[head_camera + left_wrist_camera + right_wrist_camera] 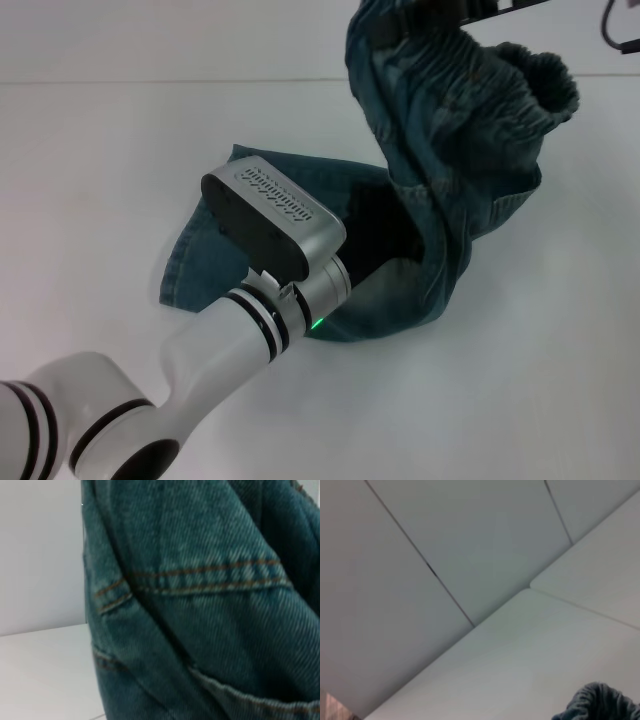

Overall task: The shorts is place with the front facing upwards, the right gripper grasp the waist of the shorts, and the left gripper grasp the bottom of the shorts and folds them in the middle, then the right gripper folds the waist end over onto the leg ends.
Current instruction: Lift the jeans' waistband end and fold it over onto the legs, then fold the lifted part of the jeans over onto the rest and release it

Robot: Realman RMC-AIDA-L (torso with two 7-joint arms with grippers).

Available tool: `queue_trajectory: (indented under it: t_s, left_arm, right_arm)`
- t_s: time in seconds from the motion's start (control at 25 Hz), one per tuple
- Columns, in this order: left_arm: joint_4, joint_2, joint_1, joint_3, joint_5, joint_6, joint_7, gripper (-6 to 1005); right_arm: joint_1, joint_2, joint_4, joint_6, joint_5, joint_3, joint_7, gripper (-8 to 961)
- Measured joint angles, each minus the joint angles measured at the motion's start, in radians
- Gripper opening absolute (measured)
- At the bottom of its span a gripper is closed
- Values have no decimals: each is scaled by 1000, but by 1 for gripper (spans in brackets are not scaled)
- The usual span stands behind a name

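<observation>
A plain white table (90, 180) carries the denim shorts (400, 290), whose lower part lies flat on it while the waist end is raised.

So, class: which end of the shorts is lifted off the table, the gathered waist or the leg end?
The gathered waist of the shorts hangs raised at upper right; the leg end lies flat on the table.

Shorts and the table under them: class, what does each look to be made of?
Shorts: apparently denim, blue-green twill with diagonal ribs and orange double stitching, close up in the left wrist view; gathered elastic-looking waist. Table: smooth matte white, perhaps laminate; unclear.
</observation>
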Motion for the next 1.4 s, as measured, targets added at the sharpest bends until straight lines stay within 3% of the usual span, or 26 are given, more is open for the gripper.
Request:
queue_trajectory:
  t_s: [0.56, 1.12, 1.4]
  left_arm:
    - [1, 0, 42, -20, 21, 14, 2, 0]
    - [25, 4, 143, -128, 20, 43, 81, 0]
    - [23, 6, 206, -232, 20, 44, 181, 2]
  right_arm:
    - [26, 4, 57, 39, -15, -63, -27, 128]
    - [-4, -8, 55, 4, 2, -30, -59, 146]
    - [-8, -12, 54, -7, 2, -19, -75, 155]
